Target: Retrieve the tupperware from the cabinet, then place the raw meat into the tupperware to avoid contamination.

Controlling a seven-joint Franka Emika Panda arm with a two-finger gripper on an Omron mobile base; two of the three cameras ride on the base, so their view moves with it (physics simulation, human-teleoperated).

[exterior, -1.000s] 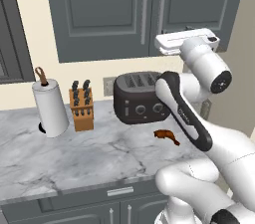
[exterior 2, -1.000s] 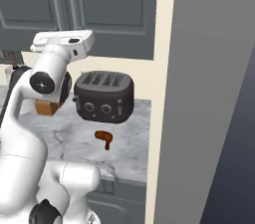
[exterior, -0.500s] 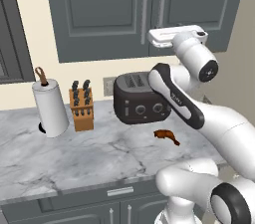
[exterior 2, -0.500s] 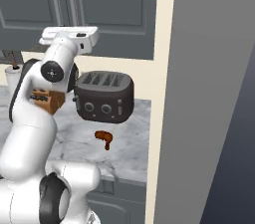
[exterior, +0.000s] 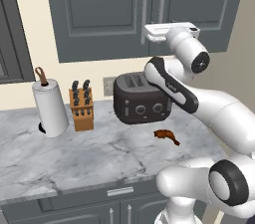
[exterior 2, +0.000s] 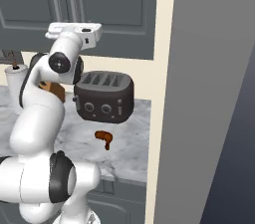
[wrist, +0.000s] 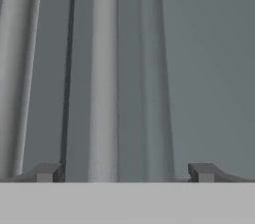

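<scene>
The dark grey wall cabinet [exterior: 99, 9] [exterior 2: 114, 4] has both doors shut, so the tupperware is hidden. My gripper [exterior: 168, 29] [exterior 2: 74, 31] is raised at the lower edge of the doors, close to their middle seam. In the hand view the gripper [wrist: 124, 172] is open, and the right door's silver bar handle [wrist: 103, 68] runs upright between its fingertips [wrist: 48, 172], not touched. The raw meat [exterior: 167, 136] [exterior 2: 103, 138], a small reddish-brown drumstick, lies on the marble counter in front of the toaster.
A black four-slot toaster [exterior: 142, 99] [exterior 2: 104, 97] stands under the hand. A knife block [exterior: 81, 106] and a paper towel roll [exterior: 50, 108] stand to the left. The left door's handle [wrist: 20, 68] is beside the seam. A tall grey panel [exterior 2: 209, 93] closes the right side.
The hand has swung left and a little up, closer to the cabinet doors' seam and handles. Its fingers stay open. The meat and toaster have not moved.
</scene>
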